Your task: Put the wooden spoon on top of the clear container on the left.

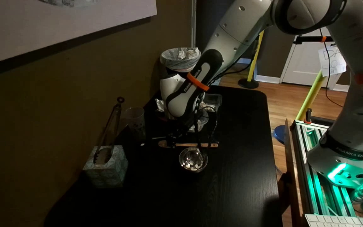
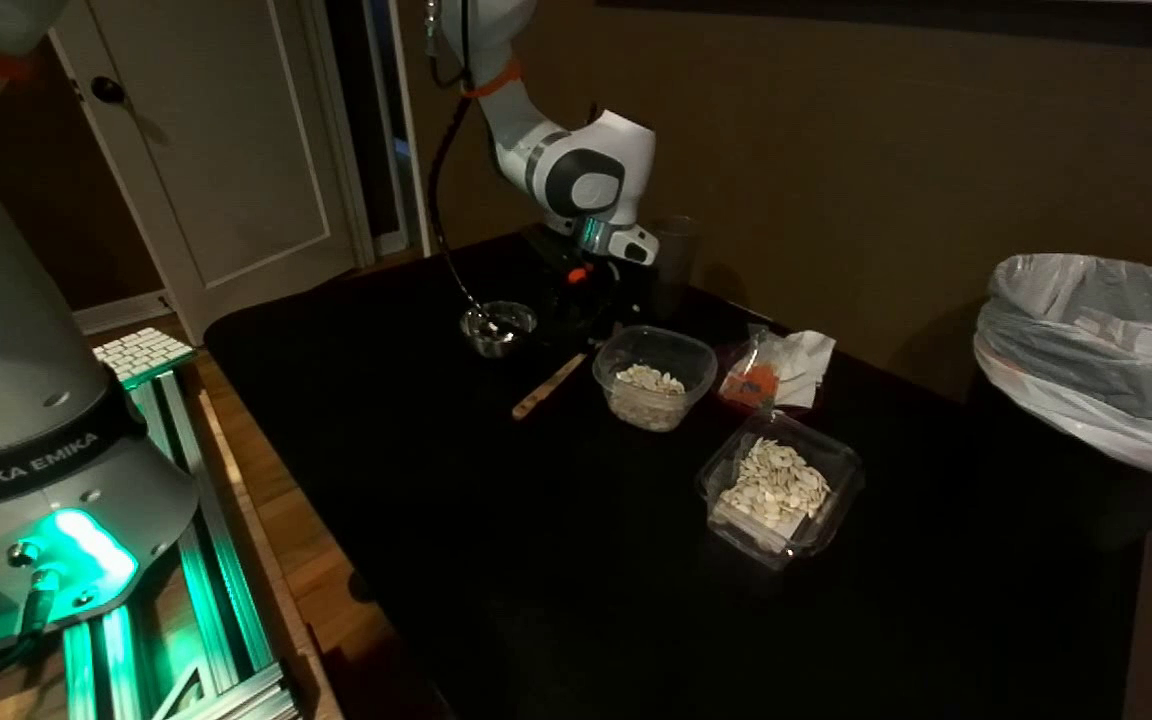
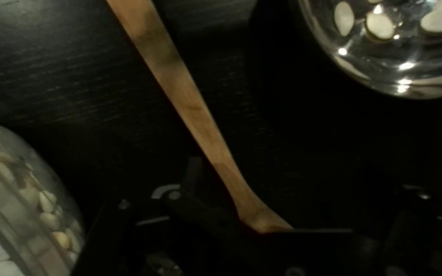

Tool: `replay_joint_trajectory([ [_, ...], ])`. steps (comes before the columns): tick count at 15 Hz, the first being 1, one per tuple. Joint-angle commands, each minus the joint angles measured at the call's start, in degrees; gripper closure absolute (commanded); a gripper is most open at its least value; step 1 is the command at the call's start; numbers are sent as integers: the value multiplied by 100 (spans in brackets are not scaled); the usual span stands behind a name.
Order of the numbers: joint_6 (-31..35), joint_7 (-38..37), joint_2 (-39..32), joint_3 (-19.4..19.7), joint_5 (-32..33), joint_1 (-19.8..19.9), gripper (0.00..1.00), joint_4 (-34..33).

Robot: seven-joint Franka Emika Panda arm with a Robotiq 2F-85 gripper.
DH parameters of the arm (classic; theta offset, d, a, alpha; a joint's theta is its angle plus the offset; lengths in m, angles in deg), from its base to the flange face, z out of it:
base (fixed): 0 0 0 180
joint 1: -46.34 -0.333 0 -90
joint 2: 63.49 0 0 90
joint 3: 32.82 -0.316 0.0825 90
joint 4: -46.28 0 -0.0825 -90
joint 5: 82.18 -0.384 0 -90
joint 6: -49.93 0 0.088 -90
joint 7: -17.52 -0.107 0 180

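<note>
The wooden spoon (image 1: 187, 144) lies flat on the black table in both exterior views, its handle showing beside the tub (image 2: 548, 388). In the wrist view the spoon (image 3: 190, 103) runs from the top edge down between my fingers; its bowl end is partly hidden by the gripper. The clear container (image 2: 654, 385), a see-through tub holding pale seeds, stands close to the spoon; its side fills the lower left of the wrist view (image 3: 21, 214). My gripper (image 3: 276, 165) points down over the spoon's bowl end, fingers apart, open and holding nothing. The fingertips are very dark.
A shiny metal bowl (image 2: 498, 328) with a few seeds stands near the spoon. A squarer clear container (image 2: 781, 490) of seeds and a red dish with packets (image 2: 756, 385) stand beyond the tub. A tall clear cup (image 1: 135, 119) and tissue box (image 1: 106, 167) with tongs (image 1: 112, 129) are along the wall.
</note>
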Motion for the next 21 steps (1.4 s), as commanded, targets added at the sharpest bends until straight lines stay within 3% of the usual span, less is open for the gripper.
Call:
replay_joint_trajectory([
  [1,142,-234,-284,124,170,-34,0,-180],
  [3,232,-291,-359,142,132,-13,2,-218],
  [4,257,-303,-393,147,135,-12,26,-243],
  [6,268,-317,-445,158,151,-24,30,-291],
  [15,373,-374,-279,182,236,-94,99,-228],
  [21,-20,-244,183,283,770,-337,96,-49],
])
